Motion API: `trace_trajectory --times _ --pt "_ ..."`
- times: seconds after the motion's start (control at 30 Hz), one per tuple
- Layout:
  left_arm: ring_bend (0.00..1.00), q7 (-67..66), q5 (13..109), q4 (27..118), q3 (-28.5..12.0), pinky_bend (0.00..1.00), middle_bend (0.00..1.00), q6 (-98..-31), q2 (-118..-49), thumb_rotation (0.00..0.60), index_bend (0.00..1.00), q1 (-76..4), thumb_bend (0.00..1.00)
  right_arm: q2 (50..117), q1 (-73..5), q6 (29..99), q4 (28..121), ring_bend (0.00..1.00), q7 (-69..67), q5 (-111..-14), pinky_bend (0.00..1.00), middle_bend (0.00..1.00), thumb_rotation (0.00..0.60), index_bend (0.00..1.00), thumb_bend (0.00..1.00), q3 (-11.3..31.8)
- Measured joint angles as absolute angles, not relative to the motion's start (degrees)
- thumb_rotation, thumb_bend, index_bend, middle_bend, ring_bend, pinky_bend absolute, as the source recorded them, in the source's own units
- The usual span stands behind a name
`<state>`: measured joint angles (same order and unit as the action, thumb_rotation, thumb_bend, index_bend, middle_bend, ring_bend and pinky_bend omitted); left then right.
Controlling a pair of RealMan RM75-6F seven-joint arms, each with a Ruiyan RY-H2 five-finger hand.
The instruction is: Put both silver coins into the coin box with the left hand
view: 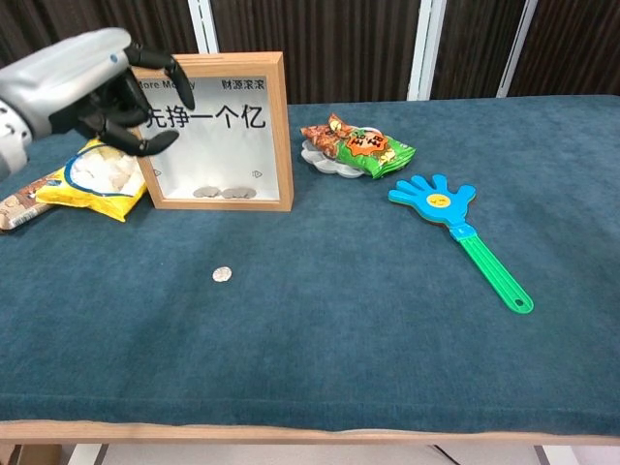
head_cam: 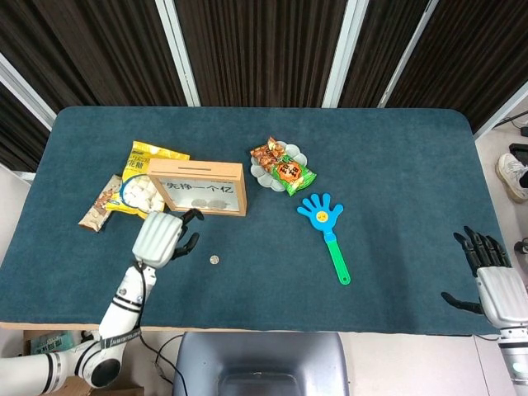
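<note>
Near the left edge of the table (head_cam: 396, 148) lie two snack bags, one brown (head_cam: 101, 203) and one yellow (head_cam: 140, 176). Just right of them my left hand (head_cam: 158, 238) hangs above the cloth toward the front edge, palm down, fingers loosely curled and apart, holding nothing that I can see. Behind it stands the coin box (head_cam: 200, 188), a wooden frame with a clear front and a few coins already on its floor. The silver coin (head_cam: 214, 259) lies flat on the cloth, just right of my fingertips and in front of the box. I judge it light, stiff, thin and slick, so lying flat it gives little to catch; I would pinch its rim between thumb and one fingertip. Further right sit a plate of snacks (head_cam: 281, 169) and a blue clapper (head_cam: 327, 233). My right hand (head_cam: 488, 272) waits off the front right corner, fingers spread, empty.
</note>
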<state>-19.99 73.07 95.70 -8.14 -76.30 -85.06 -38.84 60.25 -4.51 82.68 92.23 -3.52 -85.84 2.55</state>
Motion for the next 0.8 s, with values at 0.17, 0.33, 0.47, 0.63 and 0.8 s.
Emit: trace_trajectory --times 0.17,0.33,0.47,0.63,0.8 --pt "1.00 -15.6 76.3 94.3 -4.4 1.00 1.00 -77.4 -87.1 0.600 0.43 -35.9 0.37 60.0 -4.1 83.0 92.1 0.00 -4.4 -85.4 0.00 0.00 0.600 0.00 0.15 2.7" --pt "1.00 -12.1 78.1 87.9 -1.2 1.00 1.00 -77.3 -91.4 0.600 0.42 -33.4 0.38 60.0 -4.2 82.1 91.9 0.00 -4.7 -84.4 0.00 0.00 0.600 0.00 0.15 2.9" --pt "1.00 -9.1 78.2 81.4 0.3 1.00 1.00 -75.7 -96.1 0.600 0.42 -31.5 0.38 60.0 -4.2 82.2 91.9 0.00 -4.8 -84.7 0.00 0.00 0.600 0.00 0.15 2.8" --pt "1.00 -7.4 77.8 74.0 0.5 1.00 1.00 -73.7 -101.2 0.600 0.42 -30.3 0.38 59.5 -4.1 82.2 91.9 0.00 -6.1 -84.9 0.00 0.00 0.600 0.00 0.15 2.7" --pt "1.00 -6.9 77.6 66.9 -0.7 1.00 1.00 -72.1 -106.5 0.600 0.42 -29.9 0.41 59.1 -4.0 82.2 91.6 0.00 -7.1 -85.0 0.00 0.00 0.600 0.00 0.15 2.7"
